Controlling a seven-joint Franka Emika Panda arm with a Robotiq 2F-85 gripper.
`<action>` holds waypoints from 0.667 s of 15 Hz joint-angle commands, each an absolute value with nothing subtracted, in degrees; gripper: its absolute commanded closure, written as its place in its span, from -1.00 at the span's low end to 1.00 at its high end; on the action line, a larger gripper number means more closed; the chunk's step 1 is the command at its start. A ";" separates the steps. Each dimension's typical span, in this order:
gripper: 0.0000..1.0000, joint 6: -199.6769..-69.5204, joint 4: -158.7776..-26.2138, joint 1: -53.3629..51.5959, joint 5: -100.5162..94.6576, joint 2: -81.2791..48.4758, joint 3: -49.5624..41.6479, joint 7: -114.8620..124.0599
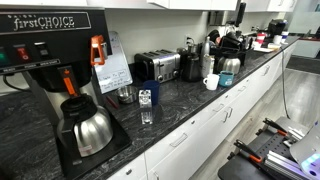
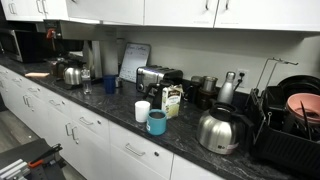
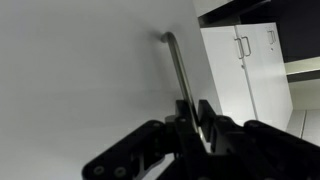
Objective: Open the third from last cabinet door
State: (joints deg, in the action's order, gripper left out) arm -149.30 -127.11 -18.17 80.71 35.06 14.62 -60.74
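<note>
Claw [image 3: 200, 125] sits right at the white cabinet door [image 3: 90, 80], its metal handle [image 3: 177, 65] running down between the fingers [image 3: 188, 118]. It's most likely clamped.

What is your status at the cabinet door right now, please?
Gripper at the cabinet door handle, bar running in between its jaws; most likely gripped. Cabinet door fills the wrist view. Nothing seen in the way.

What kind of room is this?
Probably an office kitchen or break room: there's a big coffee machine, a toaster, and white cabinets under a long dark counter.
</note>
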 commanded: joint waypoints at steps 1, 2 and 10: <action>0.91 -149.87 -128.51 -15.25 78.08 37.55 14.52 -57.17; 0.91 -149.99 -129.01 -15.16 77.41 38.18 14.52 -56.36; 0.91 -150.85 -131.39 -14.32 69.94 42.08 14.66 -48.82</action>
State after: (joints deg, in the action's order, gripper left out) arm -149.29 -131.32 -16.76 73.02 41.51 14.61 -51.80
